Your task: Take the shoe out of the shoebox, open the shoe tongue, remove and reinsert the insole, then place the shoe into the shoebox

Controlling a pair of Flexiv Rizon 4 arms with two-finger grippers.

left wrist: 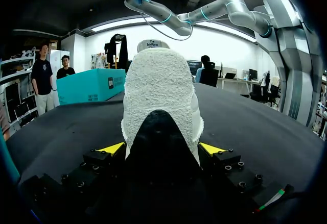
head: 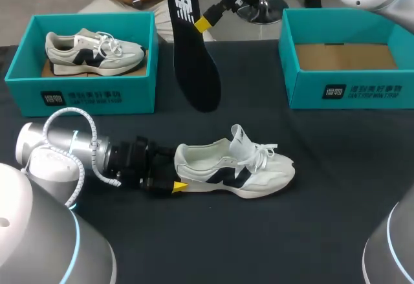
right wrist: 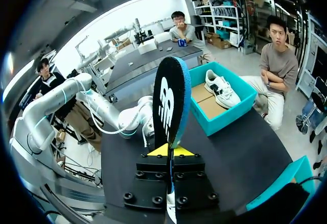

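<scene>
Seen from above, my right claw (right wrist: 168,151) is mostly cut off and only one yellow tip shows. At its wrist I see it closed tight on the edge of the insole (head: 193,51), held upright above the table (head: 323,219). My left claw (left wrist: 161,150) grips the shoe (head: 236,171) by the heel from both sides, and there the heel hides the rest of the shoe. The shoe stands on the black table between two teal boxes: the left box (head: 84,96) holds another shoe (head: 94,51), the right box (head: 349,93) shows bare cardboard
</scene>
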